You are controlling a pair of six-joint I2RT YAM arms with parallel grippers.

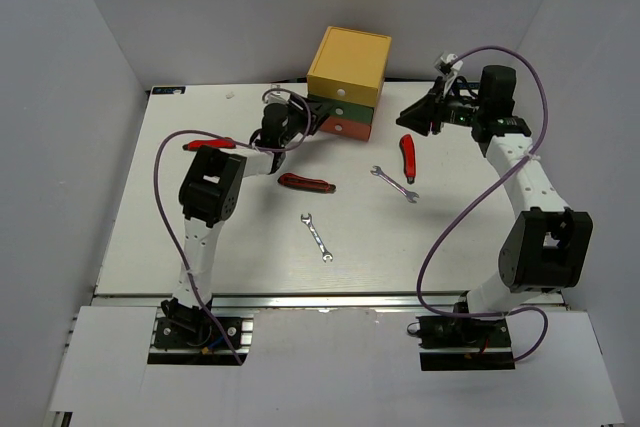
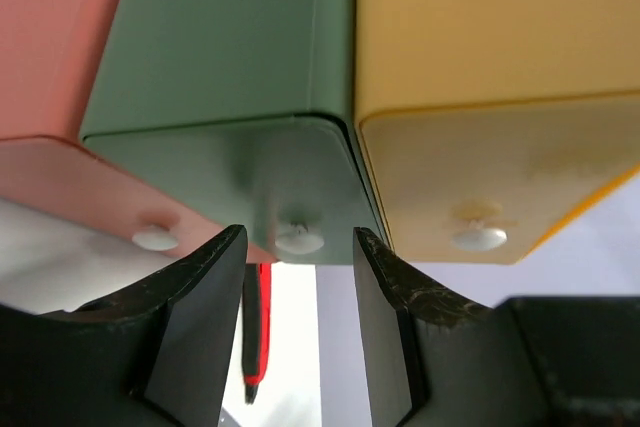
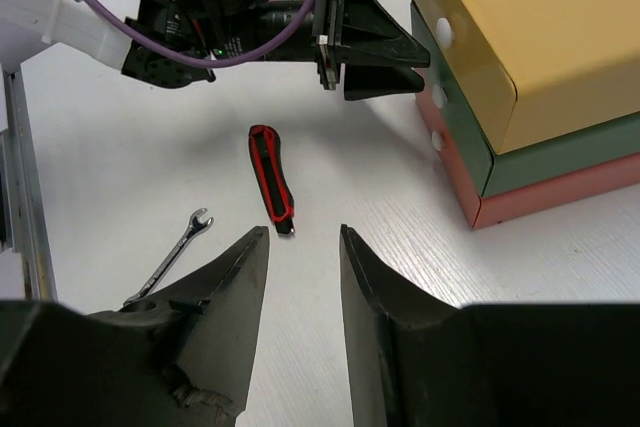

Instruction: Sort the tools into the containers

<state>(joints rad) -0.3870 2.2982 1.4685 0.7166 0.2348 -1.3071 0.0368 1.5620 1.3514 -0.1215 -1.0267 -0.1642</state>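
Green drawer [image 2: 220, 97], shut. My left gripper [image 2: 300, 247]: open, astride its white knob [image 2: 299, 241]. My right gripper [image 3: 303, 237]: open, empty. Knife [image 3: 271, 192], wrenches [image 1: 317, 237]: loose on table [image 1: 250, 277]. Risk: weak pinch slips; stack [image 1: 350, 67] drags.

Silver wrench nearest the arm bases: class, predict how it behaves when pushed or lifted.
The wrench looks like solid metal: probably stiff, heavy for its size. Lying flat on the smooth table, it would likely slide, not roll. So thin, it may be awkward to pinch.
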